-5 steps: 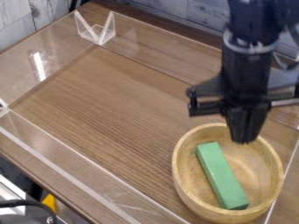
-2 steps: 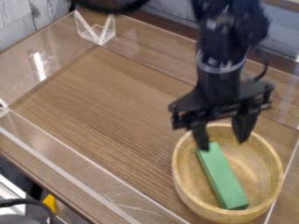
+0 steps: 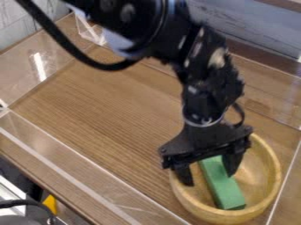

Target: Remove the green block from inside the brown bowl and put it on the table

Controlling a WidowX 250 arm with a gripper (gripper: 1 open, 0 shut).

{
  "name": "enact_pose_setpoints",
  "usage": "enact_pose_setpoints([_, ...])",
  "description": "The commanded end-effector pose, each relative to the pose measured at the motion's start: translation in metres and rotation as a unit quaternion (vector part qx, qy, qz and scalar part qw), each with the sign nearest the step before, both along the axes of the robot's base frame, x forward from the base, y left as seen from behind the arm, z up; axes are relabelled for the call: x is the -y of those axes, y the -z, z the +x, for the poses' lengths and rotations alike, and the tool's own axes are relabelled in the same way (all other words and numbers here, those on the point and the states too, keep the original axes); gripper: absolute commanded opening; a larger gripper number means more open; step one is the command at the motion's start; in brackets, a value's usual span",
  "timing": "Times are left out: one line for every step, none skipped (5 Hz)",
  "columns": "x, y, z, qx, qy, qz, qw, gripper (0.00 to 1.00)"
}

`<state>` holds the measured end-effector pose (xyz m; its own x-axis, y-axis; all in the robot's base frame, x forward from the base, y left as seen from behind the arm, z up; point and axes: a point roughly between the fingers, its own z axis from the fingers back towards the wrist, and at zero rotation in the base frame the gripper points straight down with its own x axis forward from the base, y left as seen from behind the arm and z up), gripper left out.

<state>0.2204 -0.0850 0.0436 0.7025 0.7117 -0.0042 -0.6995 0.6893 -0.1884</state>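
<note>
The brown bowl (image 3: 277, 178) sits on the table (image 3: 100, 114) at the front right. The green block (image 3: 223, 186) lies flat inside it, its far end hidden under my hand. My gripper (image 3: 213, 170) points down into the bowl and is open. One finger (image 3: 184, 174) stands by the bowl's left rim and the other finger (image 3: 240, 161) to the right of the block, so they straddle the block's far end. I see no grip on the block. The dark arm reaches in from the upper left.
Low clear plastic walls (image 3: 65, 171) edge the table along the front and left. A table edge with dark gear shows at the bottom left corner (image 3: 30, 206).
The gripper went from shut above the bowl to open, and sank into the bowl over the block. The arm leaned in from the upper left. The block has shifted slightly left with the bowl.
</note>
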Motion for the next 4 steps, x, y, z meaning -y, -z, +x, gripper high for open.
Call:
enact_pose_setpoints([0.002, 0.009, 0.004, 0.012, -0.005, -0.001, 0.9999, 1.0])
enact_pose_setpoints([0.004, 0.019, 0.004, 0.013, -0.005, 0.0, 0.9999, 1.0])
enact_pose_setpoints([-0.005, 0.022, 0.004, 0.014, -0.006, 0.001, 0.9999, 1.0])
enact_pose_setpoints([-0.015, 0.024, 0.004, 0.015, -0.005, 0.002, 0.9999, 0.0])
